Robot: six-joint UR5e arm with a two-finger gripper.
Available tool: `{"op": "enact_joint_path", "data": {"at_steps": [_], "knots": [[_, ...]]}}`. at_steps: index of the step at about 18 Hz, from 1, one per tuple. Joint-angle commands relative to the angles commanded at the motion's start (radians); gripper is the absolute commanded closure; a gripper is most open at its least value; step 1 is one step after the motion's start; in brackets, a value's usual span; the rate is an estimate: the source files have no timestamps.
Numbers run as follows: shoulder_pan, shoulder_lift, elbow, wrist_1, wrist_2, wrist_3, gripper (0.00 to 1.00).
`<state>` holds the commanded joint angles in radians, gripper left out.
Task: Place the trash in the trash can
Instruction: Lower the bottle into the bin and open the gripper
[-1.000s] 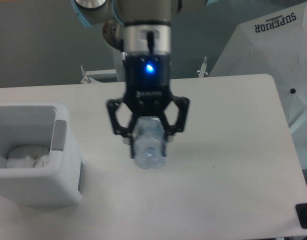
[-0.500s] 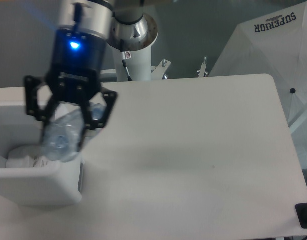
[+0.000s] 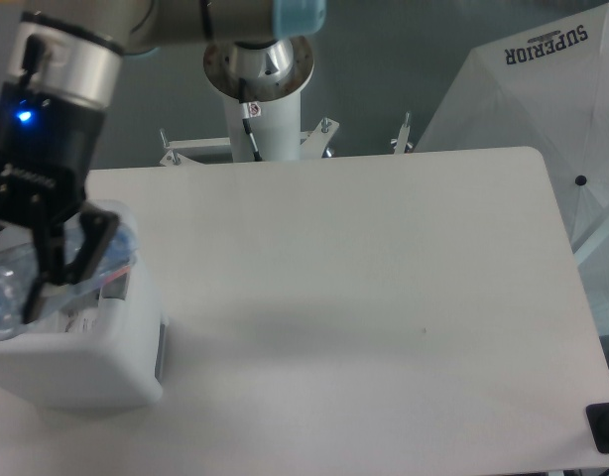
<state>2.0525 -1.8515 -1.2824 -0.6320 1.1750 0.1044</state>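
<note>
The arm has swung farther left since the earlier frame, carrying the bottle from the bin's near-right corner to a spot over the bin's opening. The white counter (image 3: pixel 364 297) fills most of the view. At the far right stands a white umbrella (image 3: pixel 543 109) printed SUPERIOR. The bin (image 3: pixel 96 367) sits at the counter's left edge, partly cut off by the frame. The hand (image 3: pixel 37 268) hangs over it, fingers closed on the crushed clear bottle (image 3: pixel 7 293), which is above the bin's inside.
</note>
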Motion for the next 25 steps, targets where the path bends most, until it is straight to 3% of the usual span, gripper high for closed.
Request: {"op": "enact_joint_path", "data": {"at_steps": [9,16,18,19,25], "knots": [[-0.055,-0.026,-0.02,0.0,0.002,-0.048,0.42],[-0.063,-0.02,-0.107,-0.002,0.0,-0.072,0.42],[-0.063,-0.008,-0.127,-0.002,0.0,-0.072,0.36],[-0.063,-0.003,-0.135,-0.002,0.002,-0.069,0.29],[-0.061,0.029,-0.156,-0.003,0.002,-0.072,0.23]]}}
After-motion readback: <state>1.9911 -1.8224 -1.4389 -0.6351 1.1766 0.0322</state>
